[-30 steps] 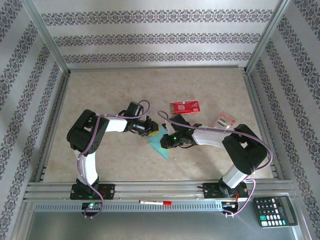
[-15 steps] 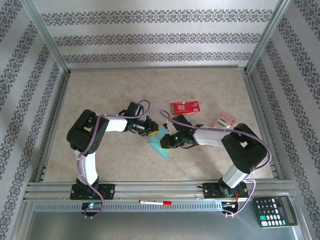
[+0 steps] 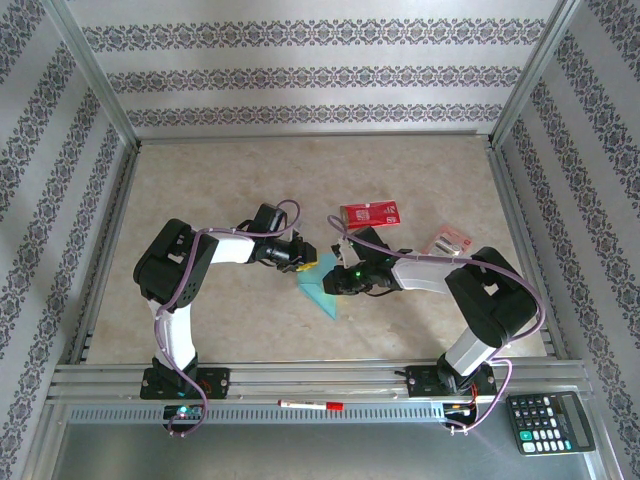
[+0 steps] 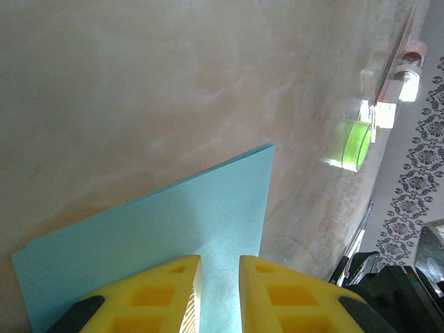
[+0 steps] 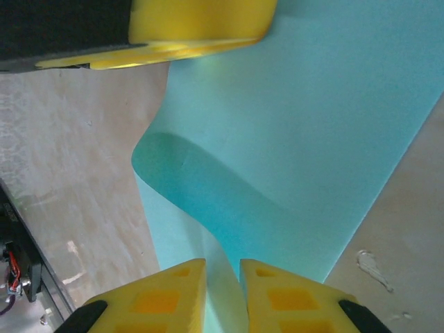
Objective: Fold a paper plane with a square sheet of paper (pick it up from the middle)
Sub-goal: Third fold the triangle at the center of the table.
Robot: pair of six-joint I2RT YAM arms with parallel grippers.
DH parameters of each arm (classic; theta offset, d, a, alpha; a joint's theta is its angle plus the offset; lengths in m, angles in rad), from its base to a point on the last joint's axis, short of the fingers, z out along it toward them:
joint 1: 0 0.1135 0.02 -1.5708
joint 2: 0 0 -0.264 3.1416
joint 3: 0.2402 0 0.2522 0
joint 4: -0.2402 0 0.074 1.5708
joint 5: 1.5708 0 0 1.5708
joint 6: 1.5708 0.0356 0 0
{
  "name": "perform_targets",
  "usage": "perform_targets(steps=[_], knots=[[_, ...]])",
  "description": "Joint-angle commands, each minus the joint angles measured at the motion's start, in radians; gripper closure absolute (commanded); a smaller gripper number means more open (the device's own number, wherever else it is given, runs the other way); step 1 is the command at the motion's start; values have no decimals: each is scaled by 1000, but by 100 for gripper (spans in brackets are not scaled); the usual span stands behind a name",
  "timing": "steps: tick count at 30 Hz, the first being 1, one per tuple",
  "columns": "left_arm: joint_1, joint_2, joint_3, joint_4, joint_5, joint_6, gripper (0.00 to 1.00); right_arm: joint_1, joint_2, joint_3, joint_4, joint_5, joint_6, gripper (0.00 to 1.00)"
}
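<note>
**While the sheet is only part folded, both arms meet over it at mid-table**

As the top view shows, the square sheet of paper (image 3: 320, 291) lies on the table (image 3: 230, 170) between the two wrists, on the near side of the red packet (image 3: 371, 213) and apart from it. From above it reads as a slanted, pointed patch. It is not a dart yet.

- Left gripper (image 4: 220, 261): jaws narrow, with a slim slit between the yellow fingers. The tips are set over the flat part of the sheet, near its edge. My judgement is that it is there as a hold-down, so the paper cannot slide while the other arm works. I can't tell whether the tips actually press on the paper.
- Right gripper (image 5: 223, 263): jaws likewise narrow. A flap of the sheet curls up off the flat layer and runs in toward the slit. The gap looks wider than the paper is thick, so I judge this a loose hold or none, not a firm pinch.
- In the right wrist view, a yellow finger (image 5: 201, 21) of the other arm sits across the far part of the sheet.
- The flap is rounded, not creased. The fold looks started but not pressed flat.

Risk, as I read it: a curled flap of thin paper may spring back if left loose.
</note>
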State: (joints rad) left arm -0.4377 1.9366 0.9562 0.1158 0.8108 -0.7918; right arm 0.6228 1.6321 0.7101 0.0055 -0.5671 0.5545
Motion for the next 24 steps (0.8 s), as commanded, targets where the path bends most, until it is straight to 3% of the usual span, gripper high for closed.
perform_targets(steps=[1, 10, 17, 24], knots=[[-4, 37, -3, -84, -49, 22, 79, -14, -24, -17, 25, -27, 10, 80], [-4, 38, -4, -86, -50, 21, 79, -24, -25, -27, 42, -43, 13, 80], [-4, 38, -3, -85, -48, 22, 79, -26, -8, -20, 46, -34, 16, 89], [-4, 37, -4, -85, -47, 22, 79, -27, 29, -12, 48, -26, 10, 92]])
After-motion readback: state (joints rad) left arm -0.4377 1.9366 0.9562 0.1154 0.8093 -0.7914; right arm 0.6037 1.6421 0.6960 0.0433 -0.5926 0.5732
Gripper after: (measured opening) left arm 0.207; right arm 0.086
